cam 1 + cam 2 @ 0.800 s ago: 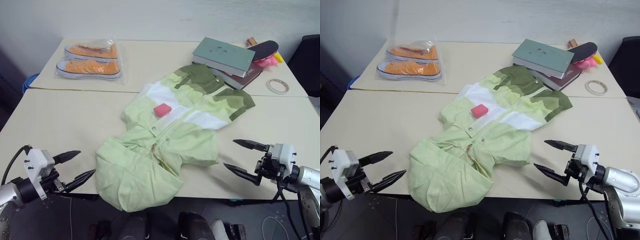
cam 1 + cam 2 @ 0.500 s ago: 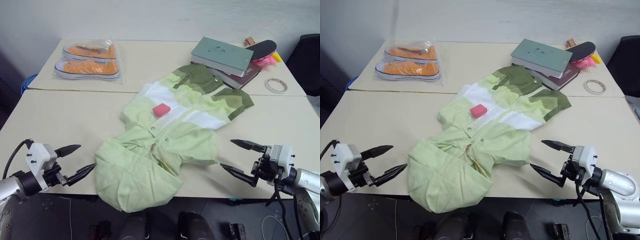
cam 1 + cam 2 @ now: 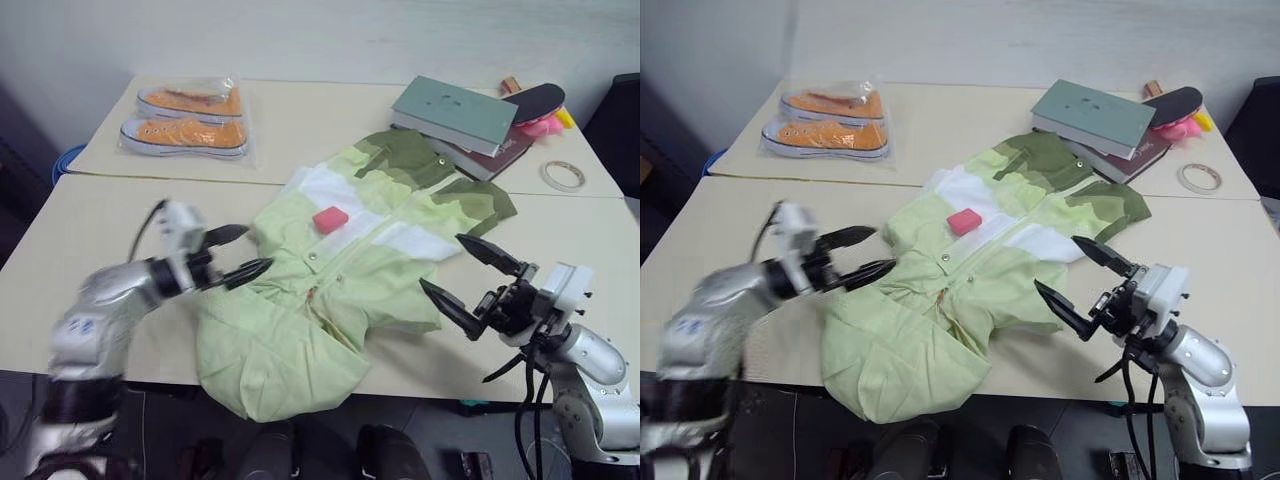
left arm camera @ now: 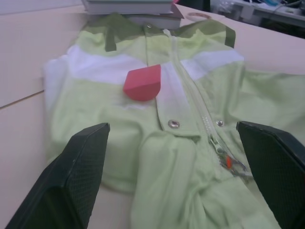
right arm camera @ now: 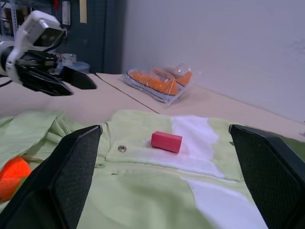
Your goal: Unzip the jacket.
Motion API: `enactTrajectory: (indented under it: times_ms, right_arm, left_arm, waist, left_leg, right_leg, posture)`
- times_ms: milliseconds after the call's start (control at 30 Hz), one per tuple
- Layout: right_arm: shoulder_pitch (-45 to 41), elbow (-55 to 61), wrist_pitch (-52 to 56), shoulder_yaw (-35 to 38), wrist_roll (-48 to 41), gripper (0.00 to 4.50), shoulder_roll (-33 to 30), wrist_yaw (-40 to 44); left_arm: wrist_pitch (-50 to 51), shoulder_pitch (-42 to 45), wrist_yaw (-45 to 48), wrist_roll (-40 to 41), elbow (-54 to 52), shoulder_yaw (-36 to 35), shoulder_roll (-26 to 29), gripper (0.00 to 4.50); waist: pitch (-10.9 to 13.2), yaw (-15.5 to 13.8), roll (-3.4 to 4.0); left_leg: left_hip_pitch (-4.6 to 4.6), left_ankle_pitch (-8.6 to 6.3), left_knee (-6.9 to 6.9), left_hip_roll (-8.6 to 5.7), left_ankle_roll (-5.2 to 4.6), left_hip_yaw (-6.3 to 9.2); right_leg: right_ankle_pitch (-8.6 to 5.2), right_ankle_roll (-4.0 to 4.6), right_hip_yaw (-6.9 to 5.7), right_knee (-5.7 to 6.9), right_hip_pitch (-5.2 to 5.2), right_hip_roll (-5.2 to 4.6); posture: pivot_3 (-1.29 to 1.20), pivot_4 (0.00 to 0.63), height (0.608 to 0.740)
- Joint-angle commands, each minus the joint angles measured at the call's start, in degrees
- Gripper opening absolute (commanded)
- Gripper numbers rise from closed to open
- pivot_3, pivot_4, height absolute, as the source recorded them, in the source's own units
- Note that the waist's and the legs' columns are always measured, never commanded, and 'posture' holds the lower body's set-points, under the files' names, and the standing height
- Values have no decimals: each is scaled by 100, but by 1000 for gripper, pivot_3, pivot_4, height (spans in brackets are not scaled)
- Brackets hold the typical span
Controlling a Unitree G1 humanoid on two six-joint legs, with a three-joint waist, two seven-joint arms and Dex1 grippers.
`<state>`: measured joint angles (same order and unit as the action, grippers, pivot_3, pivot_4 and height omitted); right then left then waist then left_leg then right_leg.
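While the jacket [image 3: 340,270] lies crumpled mid-table, head view: left gripper [image 3: 240,254] at its edge, right gripper [image 3: 462,278] beside it, both spread, empty. Left wrist view: zip pull [image 4: 228,162] w/ orange tab — grab there; fabric's soft, will bunch.

1. Head pair: high at the table's [image 3: 120,250] near edge, facing forward and down; both share the whole jacket [image 3: 330,290].
2. Left wrist: low, close over the jacket, facing its collar.
3. Right wrist: low, near, facing across the jacket toward the shoes [image 5: 159,83].
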<state>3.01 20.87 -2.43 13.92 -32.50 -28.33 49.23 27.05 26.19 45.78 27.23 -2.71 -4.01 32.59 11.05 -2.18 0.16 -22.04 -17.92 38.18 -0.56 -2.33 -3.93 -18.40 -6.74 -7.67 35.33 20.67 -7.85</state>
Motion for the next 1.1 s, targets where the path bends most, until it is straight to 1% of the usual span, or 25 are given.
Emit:
enactTrajectory:
  times_ms: [33, 100, 167, 267, 367, 467, 633, 733, 767, 867, 933, 1000, 1100]
  right_arm:
    - [108, 10, -245, 66, 104, 4475, 104, -68]
    - [157, -27, -335, 58, 163, 4475, 172, -112]
    - [268, -28, -432, 46, 239, 4475, 270, -166]
    - [450, 80, -542, 41, 363, 4475, 416, -358]
    - [614, 265, -625, 63, 469, 4475, 550, -584]
    - [781, 418, -677, 95, 529, 4500, 593, -728]
    - [941, 472, -797, 130, 610, 4500, 640, -907]
    - [991, 442, -870, 73, 610, 4500, 640, -890]
    - [981, 407, -889, 51, 604, 4500, 634, -862]
    - [692, 191, -857, -29, 557, 4500, 549, -753]
    - [458, 38, -833, -56, 531, 4500, 516, -683]
    - [167, -188, -825, -111, 530, 4500, 523, -610]
    - [-17, -332, -814, -171, 526, 4500, 532, -507]
  left_arm:
    - [-720, 1102, 104, -696, 1380, 684, -582, 4500]
    - [-1353, 1553, 223, -1044, 2279, 909, -912, 4500]
    - [-1949, 1929, 223, -1315, 3182, 1012, -1232, 4500]
    - [-2703, 2556, -15, -1652, 4556, 1008, -1656, 4500]
    - [-3239, 3135, -309, -1976, 5788, 1028, -2010, 4500]
    - [-3522, 3518, -545, -2107, 6528, 920, -2284, 3909]
    - [-3720, 3757, -405, -2104, 6946, 681, -2453, 2269]
    - [-3715, 3706, -331, -2192, 6968, 652, -2401, 1314]
    - [-3754, 3655, -347, -2222, 6956, 643, -2348, 929]
    - [-3873, 3440, -323, -2171, 6865, 499, -2105, 21]
    - [-3913, 3323, -260, -2093, 6765, 379, -1986, 21]
    - [-3933, 3116, 20, -1770, 6421, 71, -1846, 21]
    - [-3754, 2918, 409, -1397, 5972, -222, -1786, 21]
  waist:
    - [-1, -4, -2]
    - [-1, -4, -4]
    - [-1, 56, -3]
    - [0, 92, -5]
    - [4, 69, -12]
    - [4, 66, -13]
    - [5, 69, -14]
    - [5, 73, -14]
    - [5, 74, -14]
    - [4, 102, -14]
    - [4, 130, -14]
    - [4, 143, -15]
    - [4, 141, -15]
  left_leg:
    - [-1, 1, 1, 0, -1, -3]
    - [-1, 2, 3, 1, -3, -10]
    - [-2, 2, 0, 3, -3, -16]
    - [-4, 3, -4, 12, 0, -23]
    - [-15, 8, -2, 16, 2, -30]
    - [-19, 10, 0, 14, 0, -38]
    - [-21, 9, 0, 13, -1, -38]
    - [-20, 9, 1, 14, -1, -41]
    - [-20, 9, 1, 14, -1, -41]
    - [-19, 10, 1, 16, -1, -46]
    - [-17, 10, 1, 19, 0, -55]
    - [-17, 12, 2, 22, 3, -56]
    - [-20, 12, 3, 23, 4, -56]
  right_leg:
    - [0, 0, -6, -1, 1, 6]
    - [0, -1, -6, -2, 3, 7]
    - [0, -2, -3, -3, 6, 9]
    - [0, -2, -2, -6, 15, 18]
    - [0, -3, 2, 1, 31, 20]
    - [2, -5, 10, 9, 40, 14]
    - [2, -5, 10, 12, 45, 13]
    - [2, -5, 12, 16, 48, 14]
    - [2, -5, 13, 17, 49, 14]
    - [2, -5, 17, 19, 53, 15]
    - [2, -5, 26, 26, 60, 17]
    - [2, -5, 26, 30, 63, 18]
    - [2, -5, 26, 33, 69, 18]
  posture:
    - [0, 150, 740]
    - [0, 150, 740]
    - [0, 150, 740]
    - [0, 150, 740]
    - [0, 150, 740]
    - [0, 150, 740]
    - [0, 150, 740]
    - [0, 150, 740]
    - [0, 150, 740]
    - [0, 150, 740]
    - [0, 150, 740]
    - [0, 150, 740]
    - [0, 150, 740]
